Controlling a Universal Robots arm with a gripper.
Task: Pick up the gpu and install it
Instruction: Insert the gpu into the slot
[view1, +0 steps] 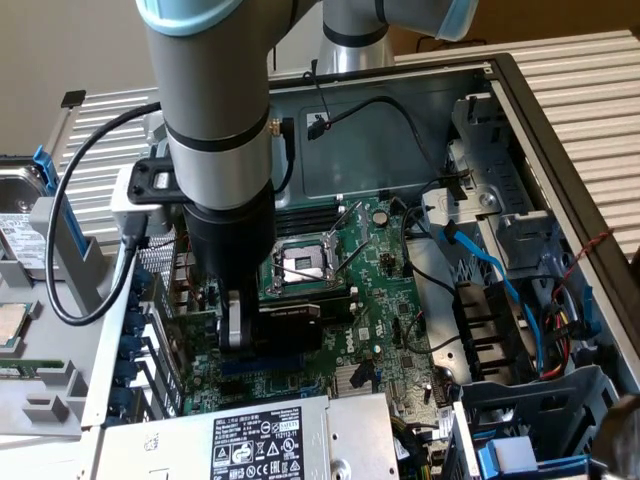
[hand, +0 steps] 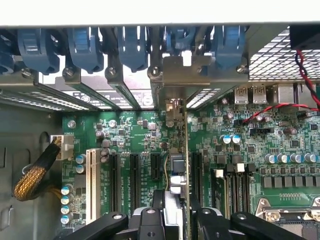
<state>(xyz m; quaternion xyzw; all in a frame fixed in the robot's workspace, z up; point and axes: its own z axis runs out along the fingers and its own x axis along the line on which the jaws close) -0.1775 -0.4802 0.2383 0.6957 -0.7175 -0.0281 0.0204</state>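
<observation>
Inside the open computer case, the gpu (view1: 288, 326) stands on edge over the green motherboard (view1: 385, 300), its black heatsink facing the exterior camera. My gripper (view1: 236, 335) points straight down and is shut on the card's top edge. In the wrist view the gpu (hand: 186, 150) appears edge-on as a thin green board between my black fingers (hand: 150, 220). It lines up with a blue expansion slot on the motherboard (hand: 135, 127). Its metal bracket (hand: 182, 70) sits against the case's rear slot openings. Whether the card is fully down in the slot I cannot tell.
Black slots (hand: 134, 180) and a white slot (hand: 91, 180) lie beside the card. Blue retention clips (hand: 85, 47) line the rear wall. A CPU socket (view1: 300, 262), the power supply (view1: 270, 440), blue cables (view1: 500, 285) and a braided cable (hand: 35, 175) crowd the case.
</observation>
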